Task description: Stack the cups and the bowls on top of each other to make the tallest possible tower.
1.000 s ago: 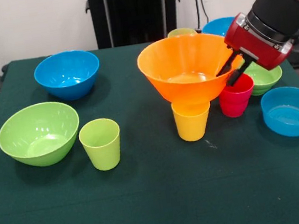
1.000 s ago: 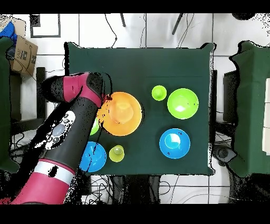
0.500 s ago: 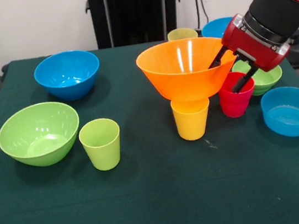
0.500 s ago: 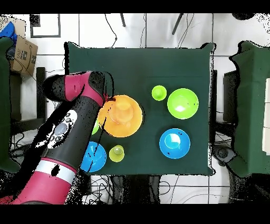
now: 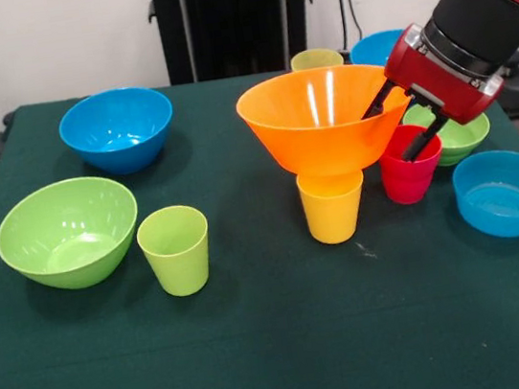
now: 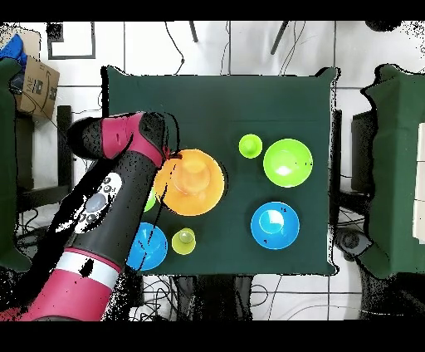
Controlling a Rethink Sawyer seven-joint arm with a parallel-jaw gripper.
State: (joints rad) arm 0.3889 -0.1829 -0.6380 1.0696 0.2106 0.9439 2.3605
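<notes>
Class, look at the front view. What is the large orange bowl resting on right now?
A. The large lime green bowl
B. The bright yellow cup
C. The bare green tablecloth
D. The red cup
B: the large orange bowl sits with its base on the rim of the bright yellow cup, clear of the table, while the gripper straddles its rim beside the red cup.

Six bowls: one large orange [image 5: 324,118], one large lime green [image 5: 68,232], two medium blue, at far left [image 5: 117,128] and far right behind the orange [image 5: 378,46], one small green [image 5: 457,133], one shallow blue [image 5: 507,192]. Four cups: lime green [image 5: 175,250], bright yellow [image 5: 332,207], red [image 5: 410,175], pale yellow [image 5: 315,58].
</notes>
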